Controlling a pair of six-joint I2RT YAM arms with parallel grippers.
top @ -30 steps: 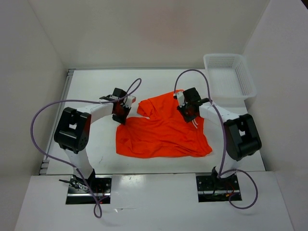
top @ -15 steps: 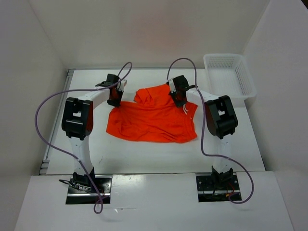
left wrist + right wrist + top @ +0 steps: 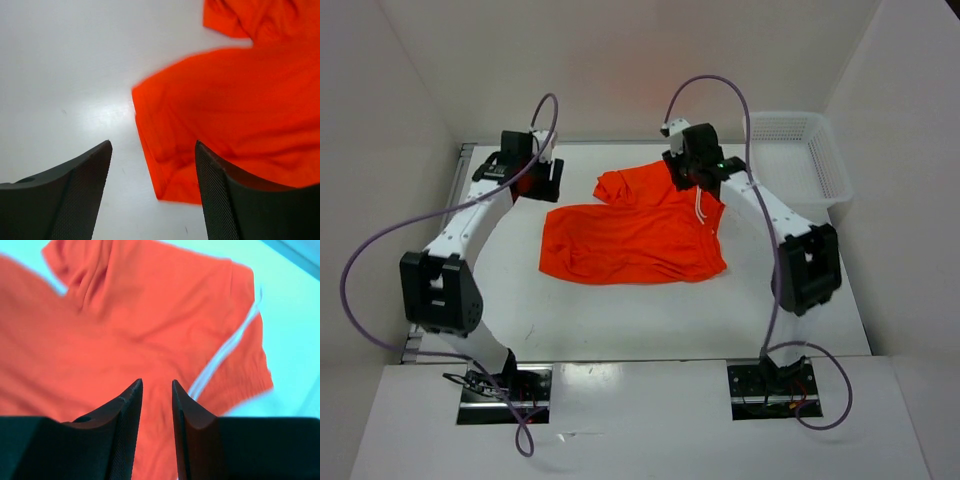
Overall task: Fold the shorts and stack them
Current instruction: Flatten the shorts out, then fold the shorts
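The orange shorts (image 3: 630,238) lie spread flat in the middle of the table, with a bunched fold at their back edge (image 3: 620,187). Their white drawstring (image 3: 700,205) lies over the right side. My left gripper (image 3: 542,180) hovers beyond the shorts' back left corner. In the left wrist view it (image 3: 153,143) is wide open and empty, with that corner of the shorts (image 3: 225,110) below it. My right gripper (image 3: 692,178) hangs over the shorts' back right part. Its jaws (image 3: 157,382) stand narrowly apart with nothing between them, above the shorts (image 3: 125,325) and beside the drawstring (image 3: 225,357).
A white mesh basket (image 3: 800,150) stands at the back right corner of the table. White walls close in the left, back and right sides. Purple cables loop above both arms.
Both arms swung toward the back of the table, pulling the shorts back and flatter. The left gripper opened wide, let go and moved off to the back left. The right jaws parted slightly.
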